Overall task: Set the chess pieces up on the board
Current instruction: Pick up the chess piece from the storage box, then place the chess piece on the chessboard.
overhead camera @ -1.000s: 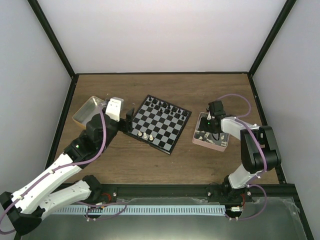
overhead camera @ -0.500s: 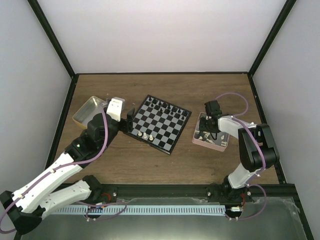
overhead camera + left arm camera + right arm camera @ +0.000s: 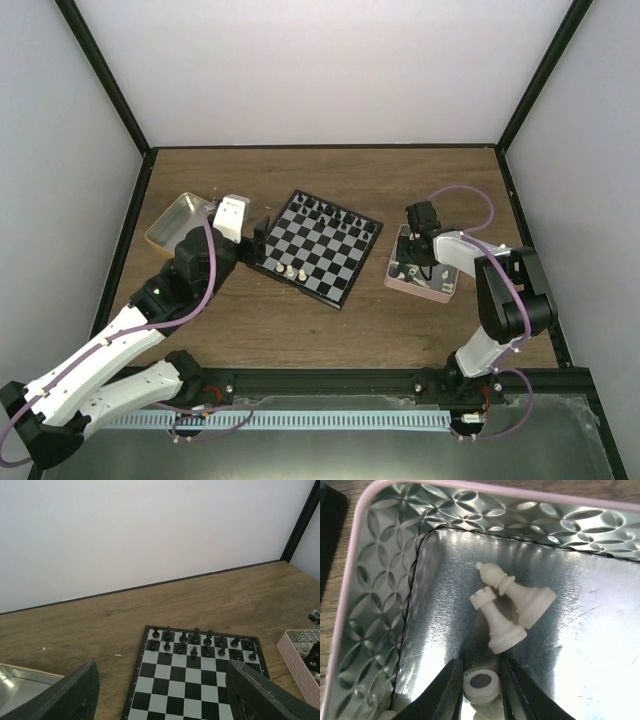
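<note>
A small black-and-pale-grey checked chessboard [image 3: 330,255] lies mid-worktop [image 3: 400,190]. Black chess pieces [image 3: 200,642] line its two far rows, and three cream-white pieces [image 3: 290,270] stand near its near-left edge. Right of the chessboard, inside a pink-rimmed embossed metal tray [image 3: 350,580], the right end effector [image 3: 480,675] pinches a cream-white chess piece [image 3: 481,684]. A cream-white bishop [image 3: 522,594] and a cream-white rook [image 3: 496,622] lie just beyond it. The left end effector [image 3: 257,245], spread wide, hangs at the chessboard's left edge.

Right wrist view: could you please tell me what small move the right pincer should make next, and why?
Probably close fully, then lift straight up. The right pincer straddles a cream piece lying base-up in the pink tray, its fingers beside the piece, though contact is unclear. Just beyond lie two more cream pieces, clear of the fingers.
</note>
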### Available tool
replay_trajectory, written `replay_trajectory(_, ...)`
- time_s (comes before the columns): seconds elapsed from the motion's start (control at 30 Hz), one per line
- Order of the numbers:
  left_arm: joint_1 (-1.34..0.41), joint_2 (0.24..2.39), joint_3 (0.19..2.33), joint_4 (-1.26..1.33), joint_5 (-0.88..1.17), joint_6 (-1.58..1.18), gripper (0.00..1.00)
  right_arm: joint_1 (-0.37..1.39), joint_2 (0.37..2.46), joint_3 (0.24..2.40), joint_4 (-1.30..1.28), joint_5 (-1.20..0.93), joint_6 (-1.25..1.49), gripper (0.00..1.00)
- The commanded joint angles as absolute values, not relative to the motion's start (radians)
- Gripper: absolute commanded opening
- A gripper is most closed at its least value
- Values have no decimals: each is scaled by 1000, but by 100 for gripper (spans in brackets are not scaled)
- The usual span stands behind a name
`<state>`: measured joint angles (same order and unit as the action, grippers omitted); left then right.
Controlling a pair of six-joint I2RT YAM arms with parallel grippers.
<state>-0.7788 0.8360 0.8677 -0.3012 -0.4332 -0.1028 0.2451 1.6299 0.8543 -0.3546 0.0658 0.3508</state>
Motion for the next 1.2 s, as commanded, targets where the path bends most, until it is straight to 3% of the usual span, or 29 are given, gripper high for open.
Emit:
replay_trajectory(0.0,-779,836,862,-298,-437,-95,71,255,1655,877,-381,104,365,23)
replay_trajectory(0.33,-779,841,859,-292,-441,-96,71,256,1624,861,-321,136,405,17)
replay_trajectory(0.63,-779,821,819,-161,-250,-189,71,255,1278,776,-184,118,593,18)
replay_trajectory(0.9,-780,877,720,69,-72,-365,72,288,1022,602,0,-110,983,18)
replay_trajectory(1.17,-827,975,553,332,-66,-428,69,445,890,437,154,-111,1468,13)
